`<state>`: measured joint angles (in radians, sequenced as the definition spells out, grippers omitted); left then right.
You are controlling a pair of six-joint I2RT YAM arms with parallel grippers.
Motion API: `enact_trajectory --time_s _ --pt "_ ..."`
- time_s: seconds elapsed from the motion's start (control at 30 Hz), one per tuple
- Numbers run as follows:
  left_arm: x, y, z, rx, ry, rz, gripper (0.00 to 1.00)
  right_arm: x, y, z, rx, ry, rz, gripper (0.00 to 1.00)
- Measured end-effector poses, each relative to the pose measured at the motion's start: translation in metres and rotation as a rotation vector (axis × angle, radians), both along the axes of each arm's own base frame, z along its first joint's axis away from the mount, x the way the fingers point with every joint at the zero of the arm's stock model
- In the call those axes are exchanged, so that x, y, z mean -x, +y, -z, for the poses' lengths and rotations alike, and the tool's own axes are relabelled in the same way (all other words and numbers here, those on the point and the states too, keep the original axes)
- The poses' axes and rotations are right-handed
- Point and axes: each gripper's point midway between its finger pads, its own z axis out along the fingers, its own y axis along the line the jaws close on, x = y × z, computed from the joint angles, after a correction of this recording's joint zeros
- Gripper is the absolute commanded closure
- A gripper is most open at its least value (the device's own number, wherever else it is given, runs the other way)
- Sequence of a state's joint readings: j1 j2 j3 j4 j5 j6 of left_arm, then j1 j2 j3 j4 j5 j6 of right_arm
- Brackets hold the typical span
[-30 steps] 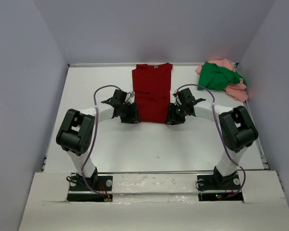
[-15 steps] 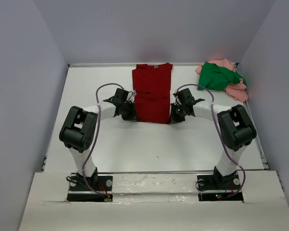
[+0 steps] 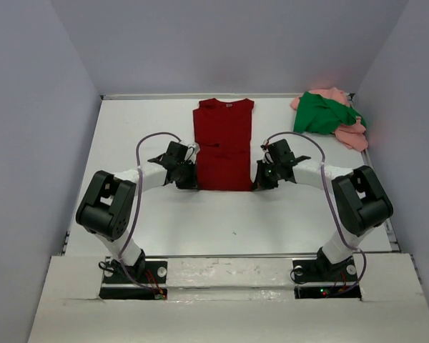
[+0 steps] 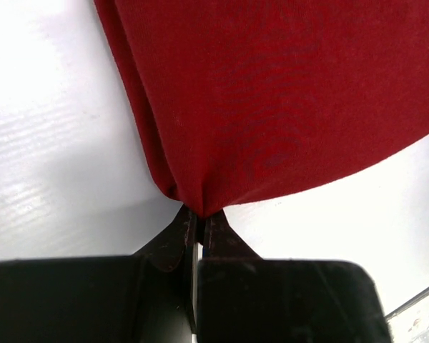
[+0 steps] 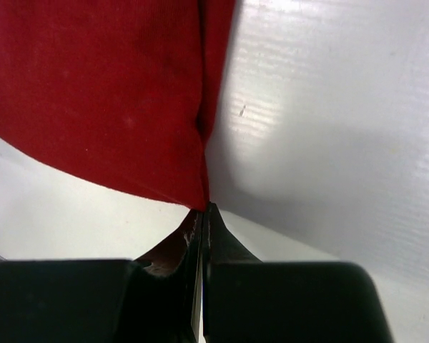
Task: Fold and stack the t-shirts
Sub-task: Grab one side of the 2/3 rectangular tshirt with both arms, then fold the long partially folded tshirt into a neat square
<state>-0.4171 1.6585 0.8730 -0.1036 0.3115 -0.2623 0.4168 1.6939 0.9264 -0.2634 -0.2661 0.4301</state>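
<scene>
The dark red t-shirt [image 3: 223,143] lies flat as a long narrow strip in the middle of the table, collar at the far end. My left gripper [image 3: 192,182] [image 4: 199,214] is shut on its near left hem corner, the cloth [image 4: 272,107] bunched at the fingertips. At the near right hem corner my right gripper [image 3: 258,184] [image 5: 204,209] is shut, pinching the very tip of the cloth [image 5: 100,93]. The bright green t-shirt [image 3: 322,114] lies crumpled on the salmon pink t-shirt [image 3: 352,134] in the far right corner.
White table [image 3: 229,221] with grey walls on three sides. A raised rim [image 3: 150,96] runs along the far edge. Both arm bases stand at the near edge, and cables loop above each wrist.
Both grippers went from open to shut on the red shirt's near hem corners. The arms drew back toward the near edge, and the shirt slid slightly that way.
</scene>
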Motion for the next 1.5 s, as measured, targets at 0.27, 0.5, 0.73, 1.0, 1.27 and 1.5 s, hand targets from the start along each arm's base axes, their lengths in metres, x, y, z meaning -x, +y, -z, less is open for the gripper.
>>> enact_trajectory --time_s 0.27,0.5,0.73,1.0,1.27,1.5 --pt "0.034 -0.003 -0.001 -0.018 0.002 0.037 1.00 0.020 -0.003 -0.016 -0.037 -0.032 -0.002 1.00" --pt "0.059 -0.015 -0.029 -0.012 -0.033 0.046 1.00 0.048 -0.009 -0.027 -0.058 -0.055 -0.010 1.00" --pt "0.058 -0.010 -0.076 0.046 -0.135 -0.051 1.00 0.056 -0.008 -0.068 -0.120 -0.156 -0.018 1.00" --pt "0.049 -0.006 -0.104 0.048 -0.174 -0.101 1.00 0.050 -0.002 -0.098 -0.137 -0.206 -0.030 1.00" --pt "-0.008 -0.002 -0.176 0.038 -0.323 -0.175 1.00 -0.005 0.008 -0.163 -0.114 -0.361 -0.009 1.00" --pt "-0.080 0.015 -0.220 0.030 -0.419 -0.224 1.00 -0.074 0.022 -0.209 -0.103 -0.483 0.004 1.00"
